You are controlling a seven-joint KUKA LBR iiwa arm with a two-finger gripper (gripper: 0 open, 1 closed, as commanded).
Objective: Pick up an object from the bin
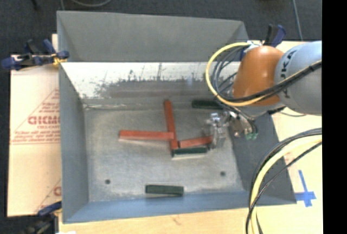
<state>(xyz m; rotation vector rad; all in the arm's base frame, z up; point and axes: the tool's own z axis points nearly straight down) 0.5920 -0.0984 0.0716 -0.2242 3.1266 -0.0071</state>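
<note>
My gripper (218,130) hangs low in the right part of the bin, just off the right end of a short red block (192,144). That block lies on a dark green block (188,153). A thin red bar (169,118) runs from there toward the back. A longer red bar (143,135) stretches left across the floor. Nothing shows in the gripper's grasp.
Another dark green block (164,190) lies near the front wall. A third green piece (204,103) sits at the back right, partly under the arm's orange cover. The bin's right wall is close to the gripper.
</note>
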